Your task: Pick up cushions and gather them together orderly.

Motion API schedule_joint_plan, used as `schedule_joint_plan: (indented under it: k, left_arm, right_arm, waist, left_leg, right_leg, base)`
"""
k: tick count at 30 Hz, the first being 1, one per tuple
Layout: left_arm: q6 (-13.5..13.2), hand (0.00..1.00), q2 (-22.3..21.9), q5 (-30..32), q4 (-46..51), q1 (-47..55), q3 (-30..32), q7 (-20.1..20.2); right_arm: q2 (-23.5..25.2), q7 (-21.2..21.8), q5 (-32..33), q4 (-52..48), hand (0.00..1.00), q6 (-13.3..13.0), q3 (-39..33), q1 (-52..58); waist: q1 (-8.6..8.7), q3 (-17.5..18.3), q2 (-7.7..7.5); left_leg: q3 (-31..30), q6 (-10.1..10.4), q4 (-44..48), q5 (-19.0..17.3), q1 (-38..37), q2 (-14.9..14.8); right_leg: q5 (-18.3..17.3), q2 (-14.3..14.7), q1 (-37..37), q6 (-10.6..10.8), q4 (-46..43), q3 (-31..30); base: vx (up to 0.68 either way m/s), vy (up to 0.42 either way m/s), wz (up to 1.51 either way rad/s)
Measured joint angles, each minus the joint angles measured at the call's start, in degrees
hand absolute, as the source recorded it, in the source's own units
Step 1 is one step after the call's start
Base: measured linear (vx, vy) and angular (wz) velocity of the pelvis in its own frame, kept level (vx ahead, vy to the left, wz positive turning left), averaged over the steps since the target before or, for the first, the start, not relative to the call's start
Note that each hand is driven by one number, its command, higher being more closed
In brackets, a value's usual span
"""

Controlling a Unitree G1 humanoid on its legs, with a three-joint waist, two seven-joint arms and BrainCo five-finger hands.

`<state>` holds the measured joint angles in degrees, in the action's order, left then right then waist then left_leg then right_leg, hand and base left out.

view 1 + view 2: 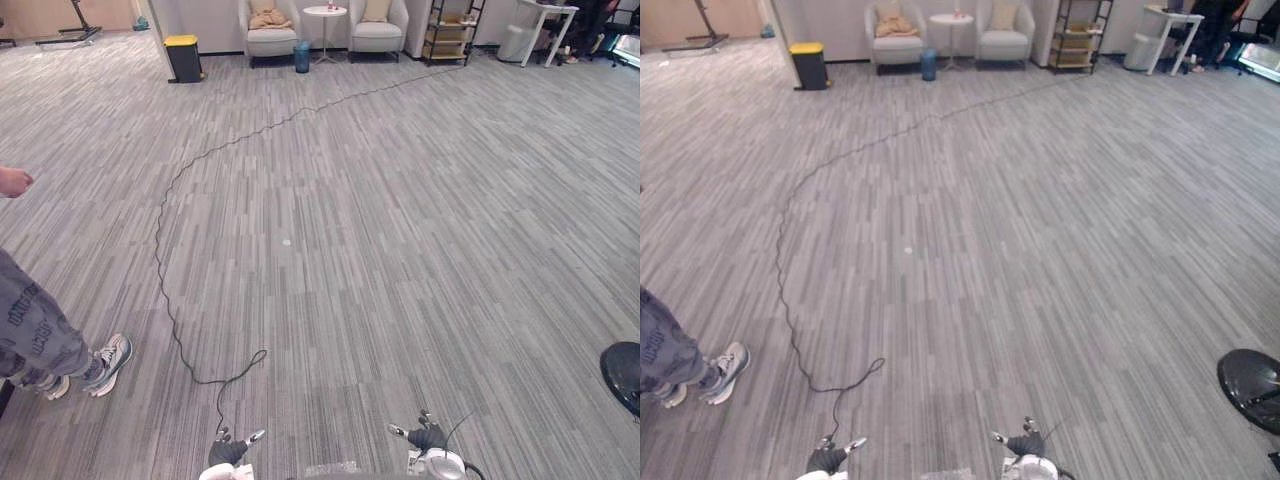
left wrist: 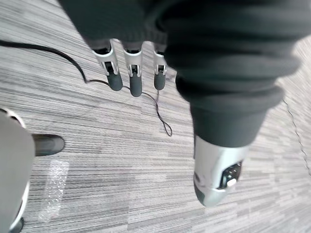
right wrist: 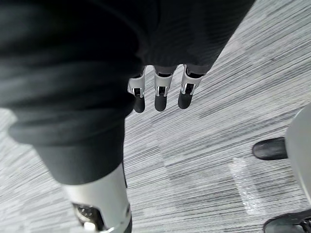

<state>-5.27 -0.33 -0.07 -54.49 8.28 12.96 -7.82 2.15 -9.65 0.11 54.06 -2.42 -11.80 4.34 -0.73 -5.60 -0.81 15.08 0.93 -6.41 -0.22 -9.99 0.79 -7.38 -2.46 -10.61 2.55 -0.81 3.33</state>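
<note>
Far across the grey carpet stand two pale armchairs. A tan cushion [image 1: 268,18] lies crumpled on the left one, and a beige cushion [image 1: 377,10] leans upright on the right one. My left hand [image 1: 228,450] and right hand [image 1: 428,438] hang low at the near edge of the eye views, far from both cushions. In the left wrist view the left hand's fingers [image 2: 133,80] point straight down at the carpet and hold nothing. The right hand's fingers [image 3: 161,94] are also straight and empty above the floor.
A person in grey trousers and sneakers [image 1: 100,365] stands close at my left, one hand [image 1: 12,181] raised. A black bin with a yellow lid [image 1: 183,57], a round white side table [image 1: 324,12], a blue bin [image 1: 302,56] and a shelf unit [image 1: 450,30] line the far wall. A black round base [image 1: 625,372] sits at near right.
</note>
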Motion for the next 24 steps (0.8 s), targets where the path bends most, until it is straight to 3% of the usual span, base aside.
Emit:
schedule_joint_plan:
  k: [24]
  left_arm:
    - [0.71,0.0,0.84,1.14,-3.15,-2.07,0.21,1.84]
  right_arm:
    - [-1.19,0.27,1.4,5.7,0.0,0.7,-5.85,-0.71]
  waist:
    - [0.36,-0.79,-0.02]
  left_leg:
    - [-3.0,-0.47,-0.01,0.22,0.55,1.05]
  right_leg:
    - [-0.4,-0.85,-0.7,0.48,0.28,2.71]
  base:
    - [-0.01,-0.013,0.05]
